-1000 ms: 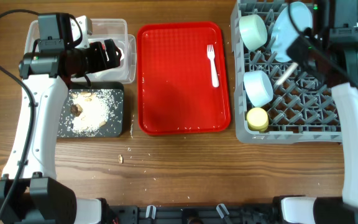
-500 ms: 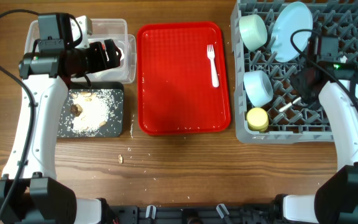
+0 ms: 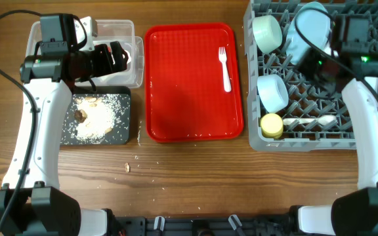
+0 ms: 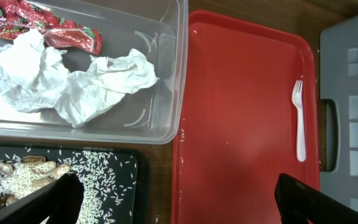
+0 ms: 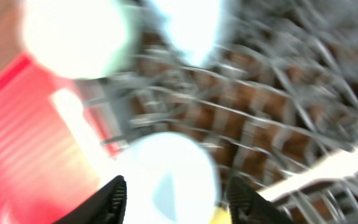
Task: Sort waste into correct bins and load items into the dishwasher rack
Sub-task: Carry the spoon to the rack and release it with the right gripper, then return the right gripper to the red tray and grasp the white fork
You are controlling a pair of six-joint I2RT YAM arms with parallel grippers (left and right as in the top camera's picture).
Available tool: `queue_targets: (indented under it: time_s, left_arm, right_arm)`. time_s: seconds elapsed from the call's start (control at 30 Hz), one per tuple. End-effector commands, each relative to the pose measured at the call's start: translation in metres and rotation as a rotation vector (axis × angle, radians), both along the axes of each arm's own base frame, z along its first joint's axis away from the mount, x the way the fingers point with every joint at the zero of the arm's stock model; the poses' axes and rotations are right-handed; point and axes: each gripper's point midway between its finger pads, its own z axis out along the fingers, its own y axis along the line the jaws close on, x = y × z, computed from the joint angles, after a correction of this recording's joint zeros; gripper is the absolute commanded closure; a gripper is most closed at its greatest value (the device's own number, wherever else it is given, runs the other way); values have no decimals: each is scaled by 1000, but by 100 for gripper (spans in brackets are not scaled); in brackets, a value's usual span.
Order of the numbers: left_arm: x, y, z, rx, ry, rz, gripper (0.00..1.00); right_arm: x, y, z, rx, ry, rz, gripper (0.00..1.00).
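Right arm [image 3: 371, 111] seemingly overlaps the plate [image 3: 312, 23] in rack [image 3: 307, 139].

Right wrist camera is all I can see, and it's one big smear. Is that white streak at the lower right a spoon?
Observer: Yes. From overhead, a white spoon lies across the pegs of the dishwasher rack, one end next to the yellow cup.
Operator: Is there a fork in there too?
Observer: No. The white fork lies on the red serving tray, outside the rack.
Operator: What's the other arm up to?
Observer: The left gripper hangs open near the clear tub, which holds crumpled tissue and a red wrapper.
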Motion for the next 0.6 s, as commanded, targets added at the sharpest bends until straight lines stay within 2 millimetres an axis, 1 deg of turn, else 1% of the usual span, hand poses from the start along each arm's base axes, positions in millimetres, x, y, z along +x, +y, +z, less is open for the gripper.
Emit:
queue_targets:
  time_s: [0.0,0.03,0.07,0.13,0.17,0.23,0.3,0.37,0.47,0.5,0.57]
  left_arm:
    - [3,0,7,10,-22,-7,0]
    - [3,0,7,10,-22,-7,0]
    - [3,0,7,10,-22,-7,0]
    - [3,0,7,10,-22,-7,0]
    - [3,0,7,10,-22,-7,0]
    - [3,0,7,10,-22,-7,0]
    - [3,0,7,10,-22,-7,0]
    - [3,0,7,10,-22,-7,0]
    - [3,0,7,10,-22,-7,0]
    - [3,0,7,10,-22,-7,0]
    - [3,0,7,10,-22,-7,0]
  right_arm:
    - [12,78,45,-30,-141,335,26]
    - [15,100,53,-48,-186,393,17]
    - [17,112,56,-60,-209,414,9]
    - [25,138,58,-100,-258,442,4]
    - [29,147,55,-104,-267,452,4]
    - [40,166,43,-96,-273,475,5]
    - [52,180,22,-88,-251,504,9]
    - [62,190,-3,-83,-202,549,11]
    - [77,194,-42,-124,-115,582,13]
    - [83,194,-59,-144,-78,603,12]
    - [90,193,-86,-176,-21,617,12]
